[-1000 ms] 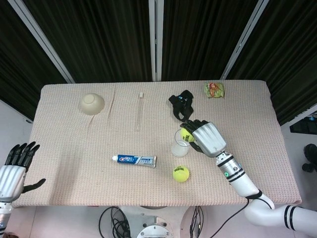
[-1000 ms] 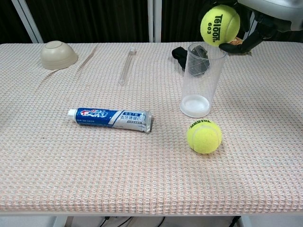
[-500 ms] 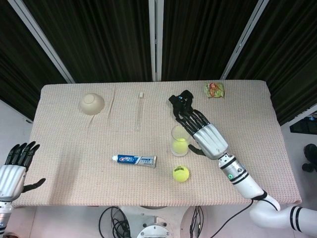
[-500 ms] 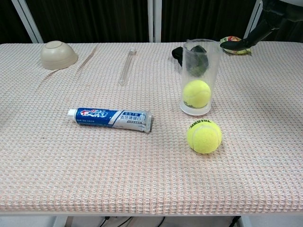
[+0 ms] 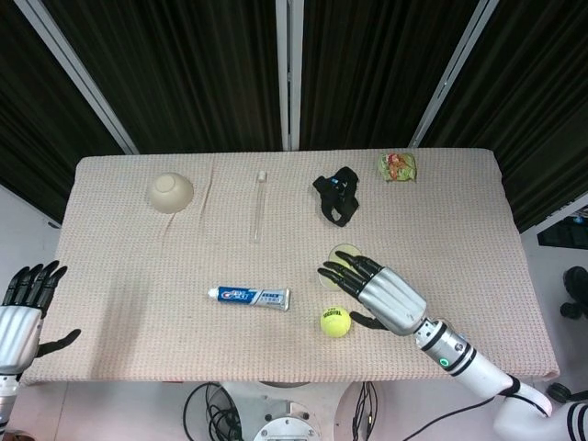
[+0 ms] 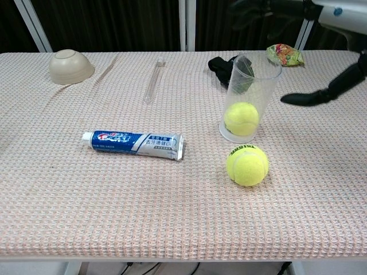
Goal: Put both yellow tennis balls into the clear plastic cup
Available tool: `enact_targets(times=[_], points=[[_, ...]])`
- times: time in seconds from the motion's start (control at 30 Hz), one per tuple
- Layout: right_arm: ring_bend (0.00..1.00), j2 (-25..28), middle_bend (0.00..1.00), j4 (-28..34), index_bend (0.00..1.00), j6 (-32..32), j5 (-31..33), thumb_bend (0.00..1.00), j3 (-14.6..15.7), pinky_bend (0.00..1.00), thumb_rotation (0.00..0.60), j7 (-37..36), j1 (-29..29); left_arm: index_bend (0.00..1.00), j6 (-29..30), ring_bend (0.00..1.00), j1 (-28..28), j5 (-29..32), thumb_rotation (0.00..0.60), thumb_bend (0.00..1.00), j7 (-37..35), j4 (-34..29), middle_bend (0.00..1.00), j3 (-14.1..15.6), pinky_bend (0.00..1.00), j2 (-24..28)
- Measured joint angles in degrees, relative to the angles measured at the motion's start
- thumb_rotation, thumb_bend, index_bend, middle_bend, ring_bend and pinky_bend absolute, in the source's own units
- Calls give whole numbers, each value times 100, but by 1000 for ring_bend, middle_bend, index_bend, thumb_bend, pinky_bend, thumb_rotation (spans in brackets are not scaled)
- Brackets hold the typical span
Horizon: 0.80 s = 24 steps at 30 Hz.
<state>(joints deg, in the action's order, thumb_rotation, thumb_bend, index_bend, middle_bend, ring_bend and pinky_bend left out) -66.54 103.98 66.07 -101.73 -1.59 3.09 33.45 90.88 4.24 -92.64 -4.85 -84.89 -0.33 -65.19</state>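
Ball number two (image 6: 247,165) is sitting on the table (image 5: 138,276) just in front of the clear plastic cup (image 6: 250,86), and it's lying right beside the right hand (image 5: 378,292), on the thumb side and a bit toward the robot. That hand is hovering with fingers spread, holding nothing, over the cup, which looks to be leaning slightly in the chest view. One yellow ball (image 6: 241,118) is already resting in the cup's bottom. A ball has no long axis, so any approach angle is working; the cup's mouth is pointing up. The left hand (image 5: 20,312) is hanging open way off at the far edge, so I'd guess the right one is taking this.
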Motion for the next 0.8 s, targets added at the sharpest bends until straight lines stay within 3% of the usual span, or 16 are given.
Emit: enact_targets(times=[0.27,0.4,0.53,0.8], points=[[89,136,157,-234,49,-340,-149,204,571,293,600,-261,-105,14,-50,0,1,32,600,106,9,-41,0,3,0,36],[89,53,159,-454,54,-443,-77,224,636,294,600,-328,-131,15,-54,0,-6,57,600,123,0,-56,0,-5,0,40],[83,-78,148,-712,53,-585,14,318,670,290,600,-409,-115,15,-66,0,-2,9,600,164,31,-77,0,21,0,57],[78,-430,121,-1087,1,-875,194,327,623,284,600,-577,39,14,-93,0,8,-68,600,163,-128,-86,0,73,0,132]])
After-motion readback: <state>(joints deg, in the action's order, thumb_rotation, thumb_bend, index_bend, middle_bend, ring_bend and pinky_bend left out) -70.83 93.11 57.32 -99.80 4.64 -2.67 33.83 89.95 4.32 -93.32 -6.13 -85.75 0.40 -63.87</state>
